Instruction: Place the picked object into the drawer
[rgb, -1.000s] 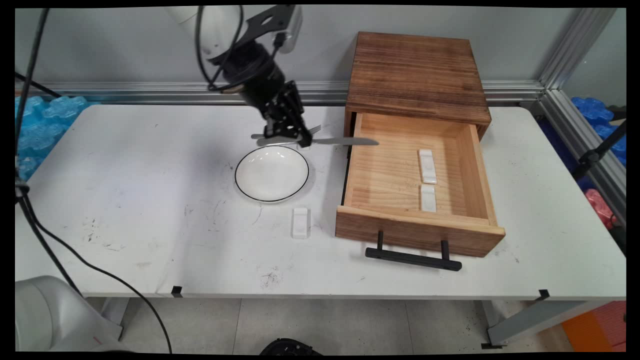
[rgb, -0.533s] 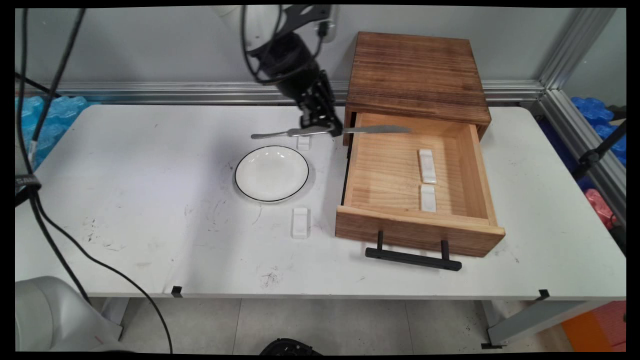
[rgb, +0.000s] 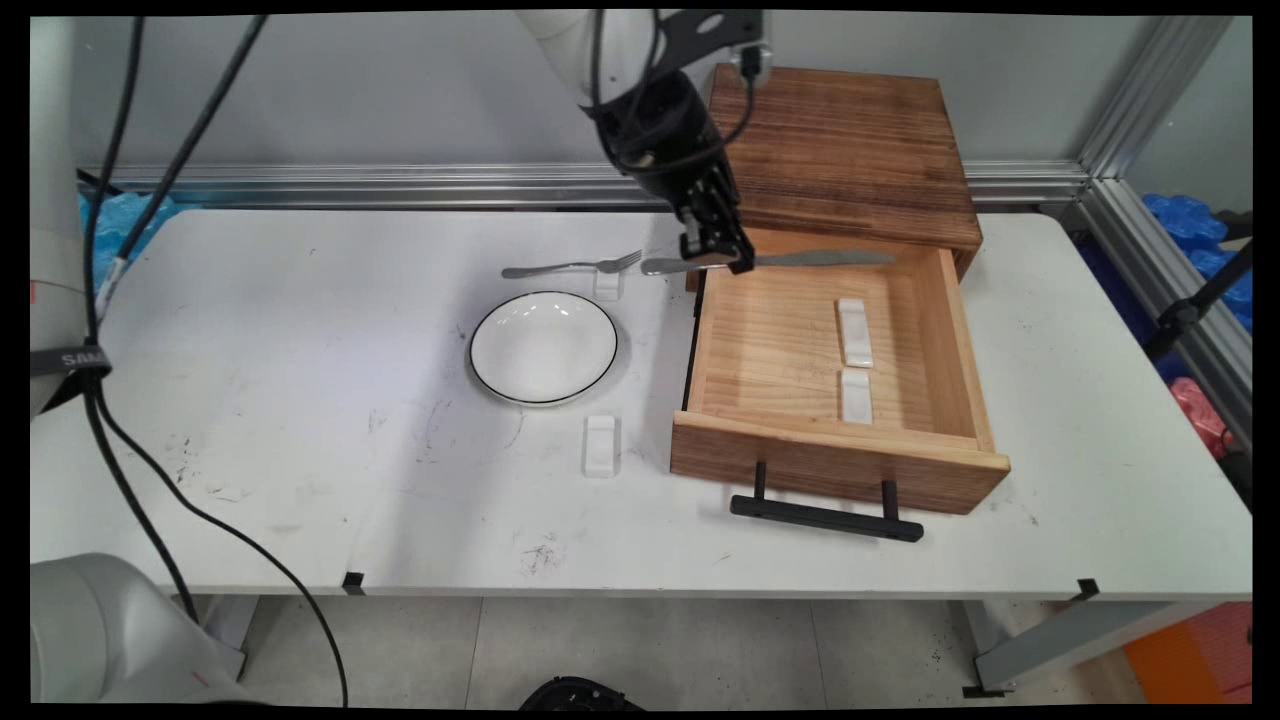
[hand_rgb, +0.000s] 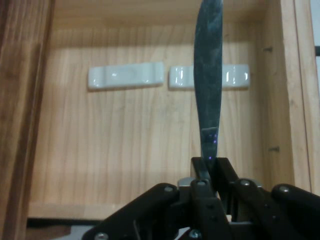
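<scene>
The hand (rgb: 717, 258) pinches a knife (rgb: 790, 260), blade level above the open drawer (rgb: 800, 440).

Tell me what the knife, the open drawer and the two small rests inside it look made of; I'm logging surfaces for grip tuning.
Knife, shut in the claw: looks like dull grey metal, with a faint sheen along the blade.
Drawer: pale unfinished-looking wood with visible grain; its cabinet is darker, stained wood.
Rests: glossy white with bright highlights, probably glazed ceramic, though plastic can't be ruled out.

Gripper (rgb: 718, 255), clamped on the knife (rgb: 800, 259), has travelled toward 3 o'clock from above the plate (rgb: 543, 347); blade now over the drawer (rgb: 790, 350).
</scene>
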